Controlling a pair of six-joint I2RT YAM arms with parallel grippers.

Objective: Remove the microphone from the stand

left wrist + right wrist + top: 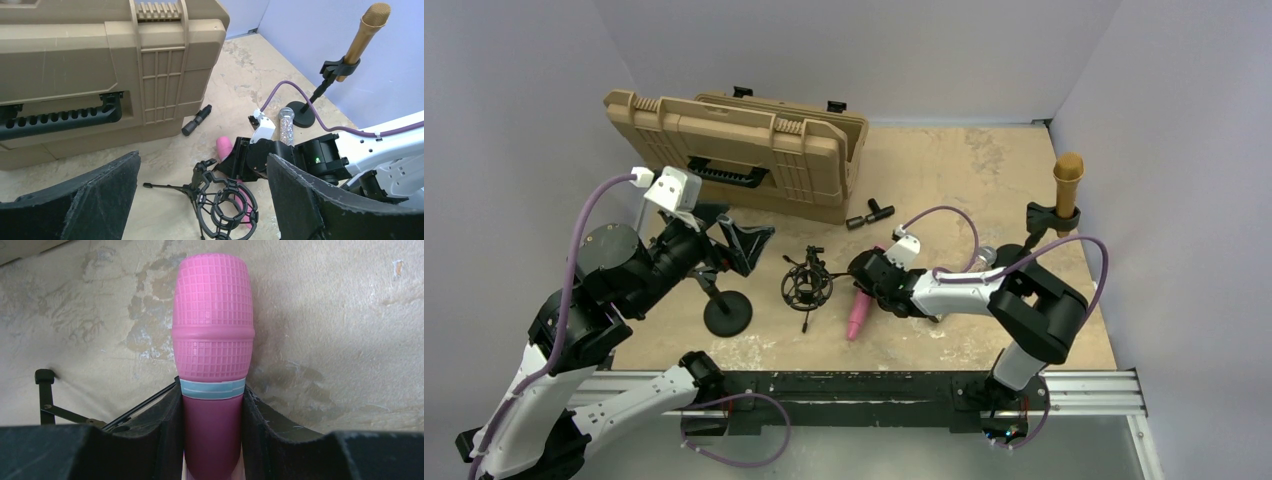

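Note:
A pink microphone [857, 318] [212, 325] lies tilted low over the table, my right gripper [871, 283] [212, 405] shut on its body just below the blue band. Its grille head [224, 146] sticks out past the fingers. The stand, a small black tripod with a ring shock mount [806, 286] [227, 202], sits just left of the microphone, and its ring looks empty. In the left wrist view the pink body shows behind the ring. My left gripper [739, 240] [202, 160] hovers open left of the stand, holding nothing.
A tan hard case [744, 150] stands at the back left. A gold microphone on its own stand [1067, 180] is at the right edge, with a glittery microphone [984, 255] nearby. A round-base stand [727, 315] sits under the left arm. Small black adapters [869, 214] lie by the case.

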